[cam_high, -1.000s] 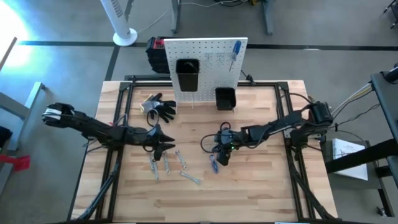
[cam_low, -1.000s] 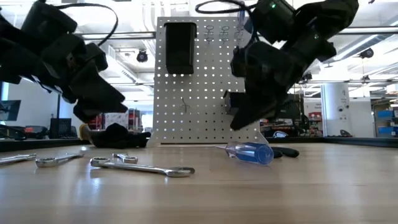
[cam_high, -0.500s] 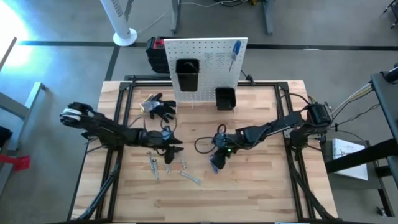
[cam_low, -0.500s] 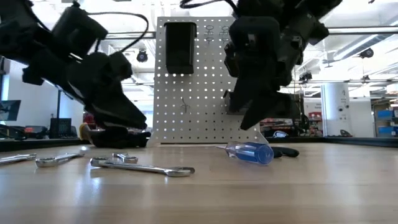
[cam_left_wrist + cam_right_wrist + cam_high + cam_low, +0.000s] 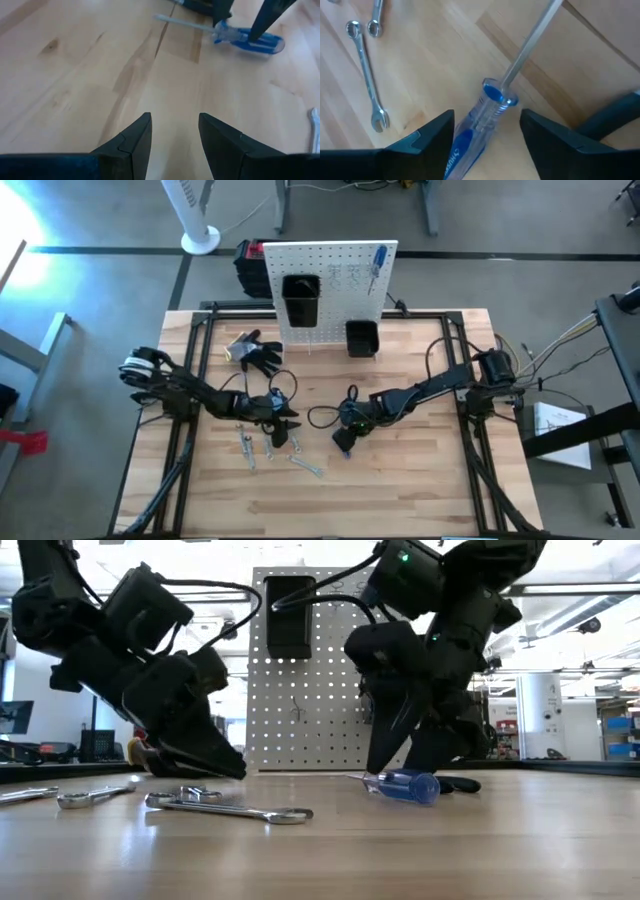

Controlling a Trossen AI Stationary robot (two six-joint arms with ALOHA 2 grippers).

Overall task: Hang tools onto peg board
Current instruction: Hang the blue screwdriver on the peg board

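The right gripper has its fingers apart, one on each side of a clear blue screwdriver lying on the smooth wood table. Thin shiny wrenches lie lower left of middle, under the left gripper, fingers apart, empty. The holey white peg board stands up top.

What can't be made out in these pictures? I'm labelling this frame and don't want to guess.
- High view: the screwdriver on the table is mostly covered by the right gripper.
- Right wrist view: the screwdriver's handle end runs off the picture's edge.
- Low view: the gloves sit behind the left gripper.
- High view: the small items hung on the peg board are too small to identify.
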